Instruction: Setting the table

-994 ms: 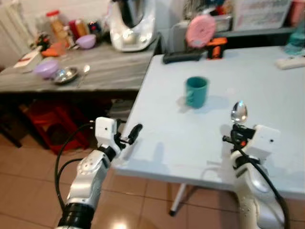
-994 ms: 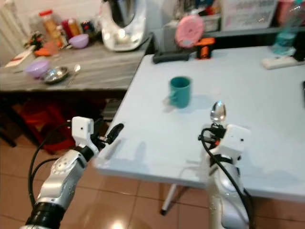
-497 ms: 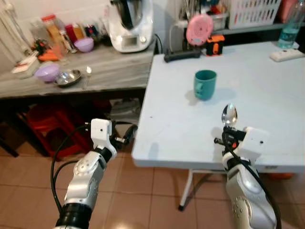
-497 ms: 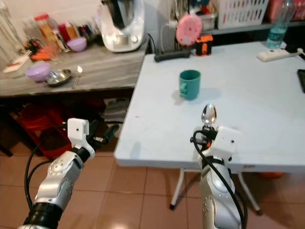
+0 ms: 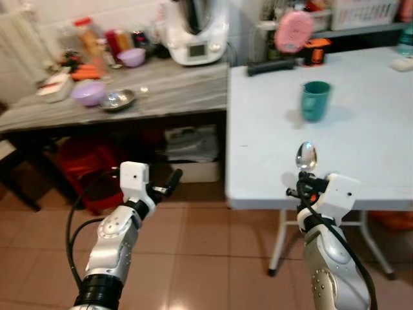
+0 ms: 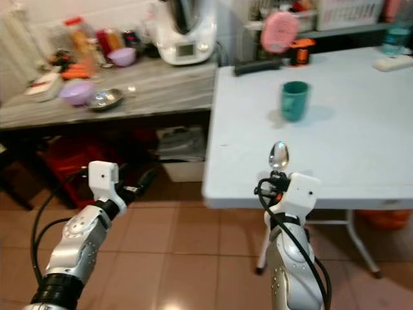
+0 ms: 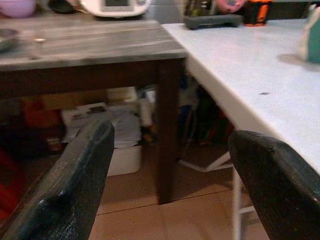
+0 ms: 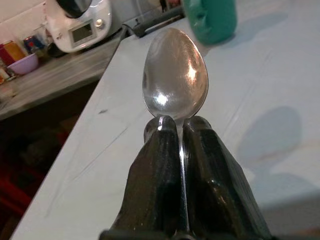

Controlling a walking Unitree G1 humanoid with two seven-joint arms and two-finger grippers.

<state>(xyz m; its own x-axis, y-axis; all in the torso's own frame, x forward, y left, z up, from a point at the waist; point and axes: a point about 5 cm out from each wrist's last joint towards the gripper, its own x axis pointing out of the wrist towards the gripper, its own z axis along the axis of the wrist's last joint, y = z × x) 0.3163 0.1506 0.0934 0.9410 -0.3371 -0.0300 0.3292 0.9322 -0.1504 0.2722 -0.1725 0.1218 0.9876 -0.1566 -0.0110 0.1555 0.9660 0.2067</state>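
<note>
My right gripper (image 5: 302, 186) is shut on the handle of a metal spoon (image 5: 306, 157), whose bowl stands upright above the black fingers (image 8: 155, 150). It hovers at the near edge of the white table (image 5: 264, 155), close to its left front corner. A teal mug (image 5: 315, 100) stands upright farther back on that table. My left gripper (image 5: 169, 182) is open with nothing between its fingers (image 7: 90, 160). It hangs over the tiled floor, left of the white table and in front of the wooden side table (image 5: 168, 90).
The wooden side table carries a purple bowl (image 5: 88, 92), a metal bowl (image 5: 117, 99), a kitchen machine (image 5: 197, 29) and jars. Beneath it sit a red stool (image 5: 84, 168) and a white box (image 5: 187, 145). A black power strip (image 5: 274, 64) lies at the white table's far edge.
The whole view has pulled back and shifted, so the white table now sits farther away and to the right. Both grippers keep their pose; the spoon stays held.
</note>
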